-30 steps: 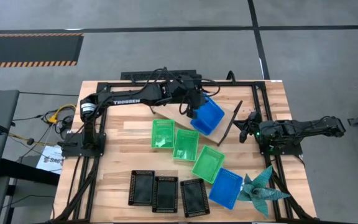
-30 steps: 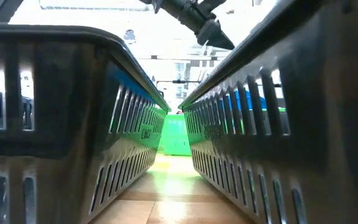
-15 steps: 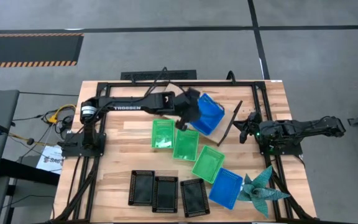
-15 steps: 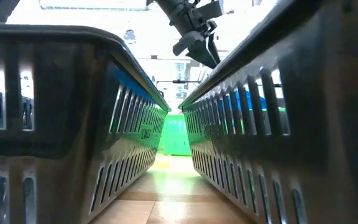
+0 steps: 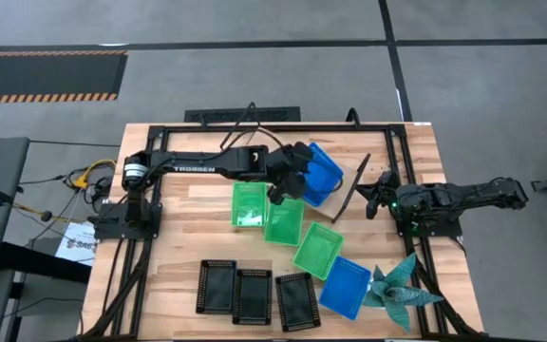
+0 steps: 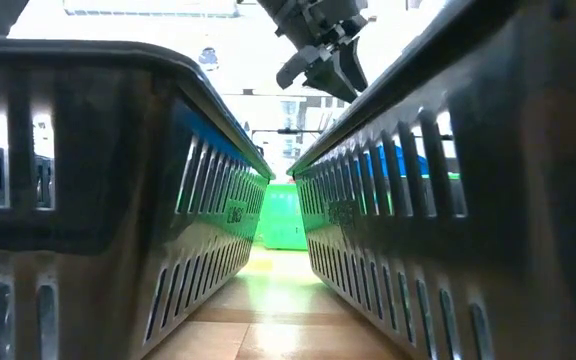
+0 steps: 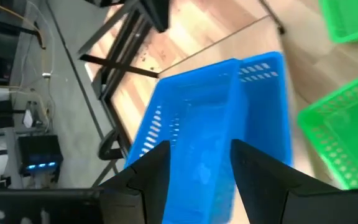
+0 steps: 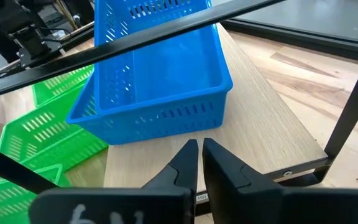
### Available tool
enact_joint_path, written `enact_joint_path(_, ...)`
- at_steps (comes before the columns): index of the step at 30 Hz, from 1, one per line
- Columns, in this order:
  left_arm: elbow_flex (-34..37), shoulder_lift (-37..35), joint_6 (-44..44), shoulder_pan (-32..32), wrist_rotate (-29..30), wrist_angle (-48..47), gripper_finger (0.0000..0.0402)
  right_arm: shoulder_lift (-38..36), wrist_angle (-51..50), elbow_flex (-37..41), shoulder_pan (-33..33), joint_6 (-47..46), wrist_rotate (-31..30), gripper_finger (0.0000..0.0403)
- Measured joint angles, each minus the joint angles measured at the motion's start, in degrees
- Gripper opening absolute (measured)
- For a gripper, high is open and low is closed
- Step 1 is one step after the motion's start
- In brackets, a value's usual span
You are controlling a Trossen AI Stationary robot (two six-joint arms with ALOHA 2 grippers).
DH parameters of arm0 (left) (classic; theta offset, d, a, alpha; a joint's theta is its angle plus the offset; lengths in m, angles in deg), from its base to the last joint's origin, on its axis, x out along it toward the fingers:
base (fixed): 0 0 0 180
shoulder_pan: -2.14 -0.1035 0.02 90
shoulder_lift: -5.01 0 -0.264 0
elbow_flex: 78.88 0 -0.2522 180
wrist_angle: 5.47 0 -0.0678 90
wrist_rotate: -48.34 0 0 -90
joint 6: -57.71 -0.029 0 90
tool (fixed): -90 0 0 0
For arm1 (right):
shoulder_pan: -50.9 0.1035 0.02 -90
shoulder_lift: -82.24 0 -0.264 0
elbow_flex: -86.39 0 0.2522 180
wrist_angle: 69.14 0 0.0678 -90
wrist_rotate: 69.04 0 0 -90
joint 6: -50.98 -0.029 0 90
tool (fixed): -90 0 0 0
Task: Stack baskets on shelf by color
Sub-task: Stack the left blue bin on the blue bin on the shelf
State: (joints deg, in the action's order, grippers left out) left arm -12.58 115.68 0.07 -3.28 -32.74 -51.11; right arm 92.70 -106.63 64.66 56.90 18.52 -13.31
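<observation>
On the light wooden shelf board with thin black wire ends (image 5: pixel 349 182), at the far side of the slatted wooden tabletop (image 5: pixel 179 256), sit the two stacked blue plastic mesh baskets (image 5: pixel 319 174), one inside the other. They rest there because blue goes with blue. The left hand (image 5: pixel 286 180) is just beside their near edge, with its fingers (image 7: pixel 146 171) spread apart and holding nothing. It looks like it is reaching for the basket.

The third blue mesh basket (image 5: pixel 346 286) lies near the front, touching a teal spiky folded star (image 5: pixel 399 291). It probably comes next for the blue pile. Three bright green mesh baskets (image 5: pixel 284 221) lie in a slanted row in the middle, and three black mesh baskets (image 5: pixel 254 295) stand side by side at the front. None of these are on the shelf yet.

The right hand (image 5: pixel 384 196) waits near the shelf's right end with its fingers (image 8: pixel 185 163) close together and empty.
</observation>
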Motion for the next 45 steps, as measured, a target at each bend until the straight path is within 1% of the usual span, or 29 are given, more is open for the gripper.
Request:
enact_joint_path(4, 0.0, 0.1, 0.4, -1.0, -2.5, -0.6, 0.0159, 0.0, 0.0, 0.0, 0.0, 0.1, 0.0, 0.0050)
enact_joint_path(6, 0.0, 1.3, 0.3, -1.1, -2.6, 0.1, 0.0159, 0.0, 0.0, 0.0, 0.0, 0.2, 0.0, 0.0050)
enact_joint_path(8, 0.2, 2.4, -0.4, -1.2, -2.4, -1.1, 0.0159, 0.0, 0.0, 0.0, 0.0, 0.7, 0.0, 0.0050)
enact_joint_path(9, 0.1, 3.1, -0.9, -1.2, -2.4, 0.0, 0.0159, 0.0, 0.0, 0.0, 0.0, 0.9, 0.0, 0.0050)
enact_joint_path(11, 0.0, 4.4, -2.2, -1.2, -0.4, 0.3, 0.0159, 0.0, 0.0, 0.0, 0.0, 1.1, 0.0, 0.0050)
enact_joint_path(13, 0.0, 6.0, -3.2, -1.0, 4.3, 1.1, 0.0159, 0.1, 0.0, 0.0, 0.0, 1.1, 0.0, 0.0050)
enact_joint_path(15, 0.1, 6.8, -4.3, -0.9, 7.6, 0.8, 0.0159, 0.1, 0.0, 0.0, 0.0, 1.2, 0.0, 0.0050)
enact_joint_path(17, 0.1, 6.8, -4.8, -1.0, 8.9, 1.1, 0.0159, 0.1, 0.0, 0.0, 0.0, 1.3, 0.0, 0.0050)
enact_joint_path(22, 0.1, 6.8, -4.9, -1.0, 9.5, 2.0, 0.0155, 0.1, 0.0, 0.0, 0.0, 2.3, 0.0, 0.0050)
enact_joint_path(25, -0.5, 6.8, -4.9, -1.0, 9.3, 0.7, 0.0133, 0.1, 0.0, 0.0, 0.0, 2.5, 0.0, 0.0050)
enact_joint_path(31, -0.6, 6.7, -4.9, -1.0, 8.7, 0.5, 0.0061, 0.1, 0.0, 0.0, 0.0, 2.5, 0.0, 0.0050)
enact_joint_path(35, -0.6, 6.7, -5.8, -1.0, 11.1, 0.5, 0.0012, 0.1, 0.0, 0.0, 0.0, 2.5, 0.0, 0.0050)
enact_joint_path(37, -0.5, 6.7, -6.3, -1.0, 12.4, 0.5, 0.0006, 0.1, 0.0, 0.0, 0.0, 2.5, 0.0, 0.0050)
enact_joint_path(45, -0.6, 6.6, -7.7, -0.4, 15.4, 1.3, 0.0002, 0.1, 0.0, 0.0, 0.0, 2.5, 0.0, 0.0050)
